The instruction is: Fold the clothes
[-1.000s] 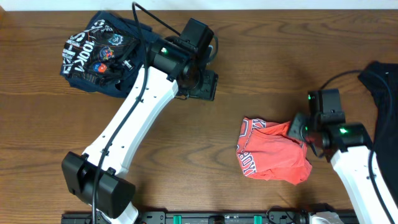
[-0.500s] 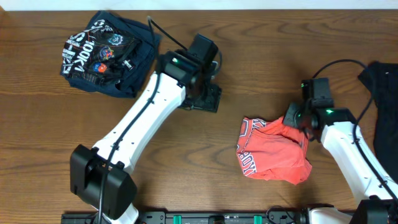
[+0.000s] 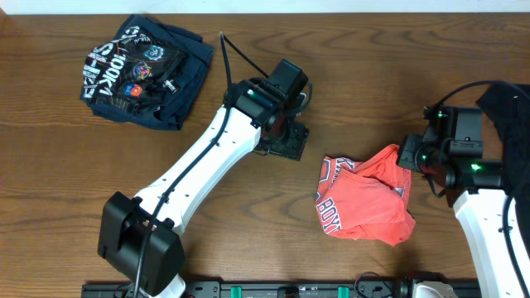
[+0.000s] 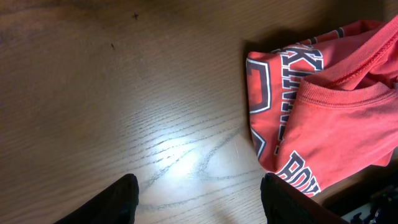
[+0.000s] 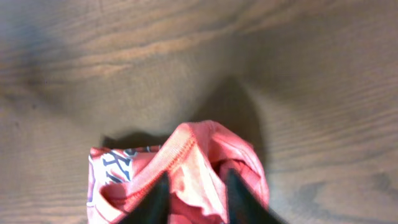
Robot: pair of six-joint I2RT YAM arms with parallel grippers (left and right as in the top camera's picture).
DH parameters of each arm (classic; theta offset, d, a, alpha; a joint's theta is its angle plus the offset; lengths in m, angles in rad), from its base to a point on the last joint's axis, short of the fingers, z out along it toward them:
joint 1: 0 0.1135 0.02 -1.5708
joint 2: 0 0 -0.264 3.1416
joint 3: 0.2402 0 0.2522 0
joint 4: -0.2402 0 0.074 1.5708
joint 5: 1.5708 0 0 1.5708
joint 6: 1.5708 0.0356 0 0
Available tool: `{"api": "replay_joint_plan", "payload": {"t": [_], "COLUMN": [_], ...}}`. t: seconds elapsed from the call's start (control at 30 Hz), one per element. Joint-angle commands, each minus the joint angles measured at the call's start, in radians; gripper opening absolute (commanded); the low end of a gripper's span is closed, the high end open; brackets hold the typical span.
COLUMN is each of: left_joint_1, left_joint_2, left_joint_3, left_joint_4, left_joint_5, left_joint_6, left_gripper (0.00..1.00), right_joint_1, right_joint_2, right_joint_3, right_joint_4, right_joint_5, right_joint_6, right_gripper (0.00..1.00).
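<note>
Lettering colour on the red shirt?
Navy and white lettering on the shirt, clearest in the left wrist view.

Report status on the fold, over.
Left fingers open over table, beside red shirt. Right fingers slightly open at its top-right edge. Navy shirt well clear, nothing blocking.

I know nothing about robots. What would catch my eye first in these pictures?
The bright red T-shirt stands out, lying crumpled on the dark wooden table right of centre, with the right gripper slightly open at its upper corner. Next comes the left gripper, at the end of a long white arm stretched diagonally across, open over bare wood beside the shirt. A navy printed garment sits bunched in the far left corner.
</note>
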Motion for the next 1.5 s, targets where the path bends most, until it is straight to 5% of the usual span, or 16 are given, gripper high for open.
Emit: {"api": "replay_joint_plan", "payload": {"t": [0.0, 0.13, 0.17, 0.23, 0.27, 0.37, 0.63, 0.8, 0.9, 1.0, 1.27, 1.47], "left_joint_1": [0.005, 0.005, 0.005, 0.005, 0.005, 0.005, 0.005, 0.005, 0.005, 0.016, 0.095, 0.114], "left_joint_2": [0.008, 0.008, 0.008, 0.008, 0.008, 0.008, 0.008, 0.008, 0.008, 0.008, 0.008, 0.008], "left_joint_3": [-0.003, -0.003, -0.003, -0.003, -0.003, -0.003, -0.003, -0.004, -0.004, -0.004, -0.004, -0.004], "left_joint_4": [0.005, 0.009, 0.009, 0.008, 0.008, 0.003, 0.005, 0.005, 0.001, 0.001, -0.007, -0.014], "left_joint_5": [0.005, 0.005, 0.005, 0.005, 0.005, 0.005, 0.005, 0.005, -0.002, -0.056, -0.051, -0.048], "left_joint_6": [0.013, 0.013, 0.013, 0.013, 0.013, 0.013, 0.013, 0.013, 0.025, 0.036, 0.036, 0.036], "left_gripper": [0.65, 0.73, 0.73, 0.74, 0.74, 0.75, 0.75, 0.76, 0.76, 0.8, 0.8, 0.81], "right_joint_1": [-0.006, -0.007, -0.007, -0.007, -0.007, -0.026, -0.179, -0.206, -0.198, -0.18, -0.027, 0.0], "right_joint_2": [0.02, 0.089, 0.117, 0.166, 0.183, 0.198, 0.189, 0.179, 0.138, 0.082, 0.079, 0.176], "right_joint_3": [0.011, -0.017, -0.026, -0.029, -0.028, -0.027, -0.023, -0.019, -0.005, 0.007, -0.014, -0.055], "right_joint_4": [-0.042, -0.047, -0.034, -0.025, -0.024, -0.035, -0.036, -0.023, 0.002, -0.01, -0.169, -0.126], "right_joint_5": [-0.035, 0.029, 0.027, 0.0, 0.001, 0.089, 0.15, 0.052, -0.313, -0.503, -0.319, -0.273], "right_joint_6": [-0.044, -0.008, -0.008, -0.004, -0.004, 0.05, 0.183, 0.106, -0.231, -0.294, -0.311, -0.259], "right_gripper": [0.5, 0.55, 0.5, 0.14, 0.04, 0.01, 0.01, 0.02, 0.26, 0.38, 0.46, 0.49]}}
